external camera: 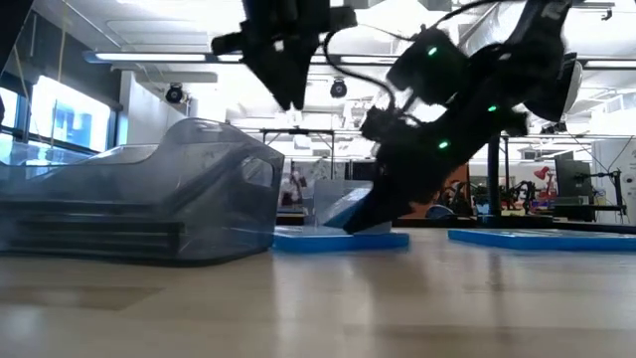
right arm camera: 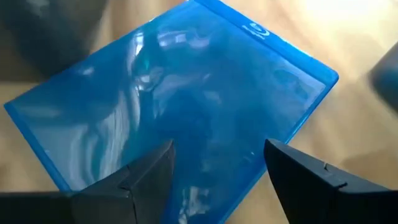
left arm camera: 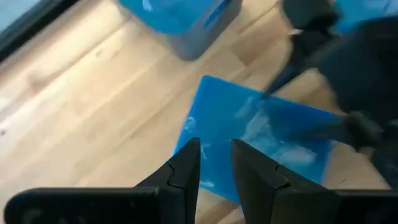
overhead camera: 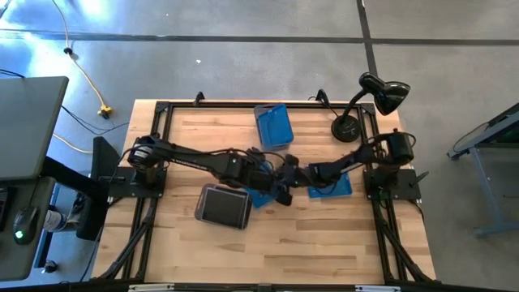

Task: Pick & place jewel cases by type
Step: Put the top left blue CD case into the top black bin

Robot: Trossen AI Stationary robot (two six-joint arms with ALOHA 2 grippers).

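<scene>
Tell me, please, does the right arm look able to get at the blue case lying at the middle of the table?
Probably yes. The right gripper is open directly above the blue case, nothing lying between them. The left gripper crowds the same case from the other side, so the two could bump.
</scene>
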